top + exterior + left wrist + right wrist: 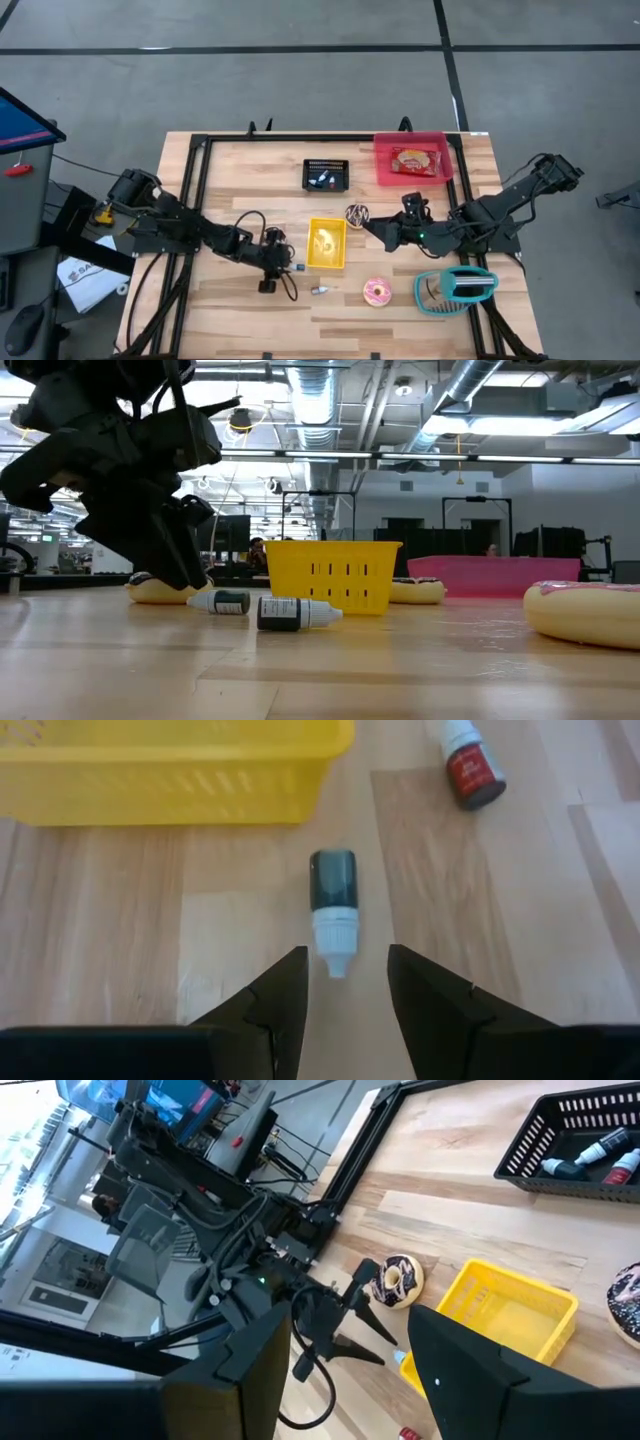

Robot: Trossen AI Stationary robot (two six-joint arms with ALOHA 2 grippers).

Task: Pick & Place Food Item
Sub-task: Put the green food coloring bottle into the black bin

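Note:
A small dark green bottle (333, 890) lies on its side on the wooden table, its white cap toward my left gripper (347, 970). That gripper is open and low over the table, one fingertip on each side of the cap's tip, without touching it. In the low view the bottle (222, 602) lies just past the gripper (175, 565). A chocolate donut (395, 1278) rests flat on the table beside the left arm. My right gripper (393, 232) hangs open above the table, right of the yellow basket (326, 244), with nothing between its fingers.
A red-labelled bottle (470, 765) lies near the basket's front. A pink donut (378, 291) and a teal holder (455, 288) sit at the near right. Another chocolate donut (357, 214), a black basket (326, 175) of bottles and a red tray (412, 160) stand farther back.

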